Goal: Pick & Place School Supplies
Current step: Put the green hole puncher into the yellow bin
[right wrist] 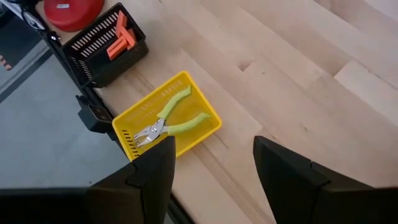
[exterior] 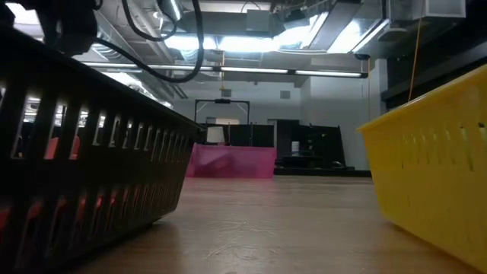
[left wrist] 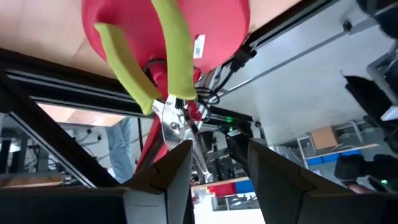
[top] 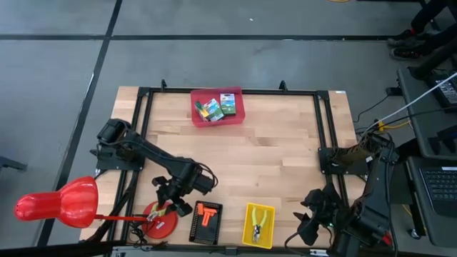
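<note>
At the far edge of the desk point(top: 271, 150), a pink bin point(top: 239, 114) contains the school supplies point(top: 218, 108), lying together inside it; individual pieces cannot be separated at this distance. Near the front edge stand a red dish point(top: 158, 226), a black basket point(top: 197, 230) with an orange item, and a yellow basket point(top: 248, 230) holding yellow-green-handled pliers point(right wrist: 166, 123). Left pincer point(top: 168, 207): over the red dish, jaws part open near a second pair of yellow-green-handled pliers point(left wrist: 163, 74), which lies on the dish in the left wrist view. Right pincer point(right wrist: 212, 163): jaws apart, empty, waiting at the front right corner, well apart from the pink bin. Judged step: no supply is in hand; the left arm holds no tool either. Next move calls for reaching across to the pink bin and closing on a single piece.
</note>
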Controlling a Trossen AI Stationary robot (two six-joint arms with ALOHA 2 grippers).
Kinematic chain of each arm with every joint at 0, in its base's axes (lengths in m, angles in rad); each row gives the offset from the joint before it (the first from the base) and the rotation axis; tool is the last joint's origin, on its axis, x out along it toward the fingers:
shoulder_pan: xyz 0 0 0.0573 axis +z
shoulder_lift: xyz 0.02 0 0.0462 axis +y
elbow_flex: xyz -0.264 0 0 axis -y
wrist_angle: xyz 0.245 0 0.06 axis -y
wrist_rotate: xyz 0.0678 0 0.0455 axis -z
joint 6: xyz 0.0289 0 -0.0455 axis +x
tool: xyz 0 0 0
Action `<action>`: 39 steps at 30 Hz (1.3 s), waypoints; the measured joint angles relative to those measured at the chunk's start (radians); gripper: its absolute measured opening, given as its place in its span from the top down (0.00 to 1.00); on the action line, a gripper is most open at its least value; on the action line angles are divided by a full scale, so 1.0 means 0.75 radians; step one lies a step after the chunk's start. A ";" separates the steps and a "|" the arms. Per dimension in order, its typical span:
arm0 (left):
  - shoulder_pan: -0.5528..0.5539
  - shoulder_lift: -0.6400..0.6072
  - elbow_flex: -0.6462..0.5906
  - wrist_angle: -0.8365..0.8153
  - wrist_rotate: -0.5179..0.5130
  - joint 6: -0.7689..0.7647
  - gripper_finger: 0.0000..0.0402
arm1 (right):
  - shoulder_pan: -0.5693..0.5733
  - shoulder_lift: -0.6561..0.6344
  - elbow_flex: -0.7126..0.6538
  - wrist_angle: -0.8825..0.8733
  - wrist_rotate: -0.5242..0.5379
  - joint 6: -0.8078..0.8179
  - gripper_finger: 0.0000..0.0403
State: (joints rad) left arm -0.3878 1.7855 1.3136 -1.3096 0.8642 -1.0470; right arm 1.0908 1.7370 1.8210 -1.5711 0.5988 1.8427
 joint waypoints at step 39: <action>0.012 0.113 -0.137 0.141 0.034 0.170 0.63 | -0.001 0.000 -0.001 0.000 -0.005 0.010 0.46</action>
State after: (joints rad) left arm -0.3786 1.8706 1.2112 -1.2040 0.8893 -0.9195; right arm 1.0904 1.7370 1.8206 -1.5711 0.5949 1.8503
